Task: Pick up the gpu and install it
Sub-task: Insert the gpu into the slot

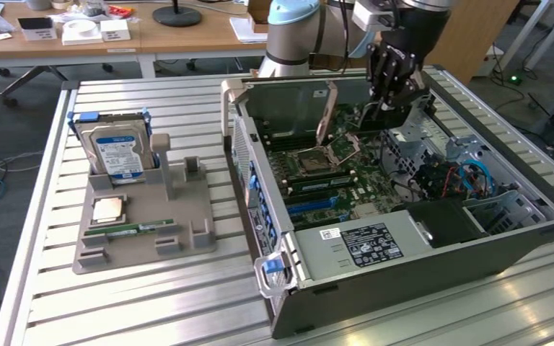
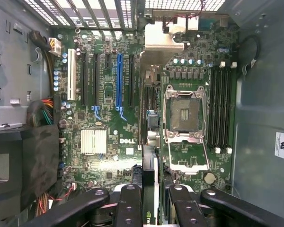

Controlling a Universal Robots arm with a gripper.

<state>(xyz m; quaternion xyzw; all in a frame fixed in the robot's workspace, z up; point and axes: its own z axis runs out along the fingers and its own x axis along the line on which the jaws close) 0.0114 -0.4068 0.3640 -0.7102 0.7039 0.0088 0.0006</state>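
My gripper (image 1: 392, 107) hangs inside the open computer case (image 1: 508, 238), above the far part of the motherboard (image 1: 345, 180). It is shut on the gpu (image 1: 389, 119), a dark card held on edge between the fingers. In the wrist view the gpu (image 2: 150, 142) runs edge-on away from my gripper (image 2: 151, 210), with its silver bracket (image 2: 158, 40) at the far end near the case's rear grille. The card hovers over the board between the long blue slot (image 2: 119, 80) and the open CPU socket (image 2: 182, 113). It sits in no slot.
On the exterior view's left a grey parts tray (image 1: 190, 249) holds an upright blue-labelled hard drive (image 1: 113, 148), a CPU (image 1: 110, 209) and a green RAM stick (image 1: 133, 231). Cables (image 1: 455, 176) and the power supply (image 1: 374, 245) fill the case's near end.
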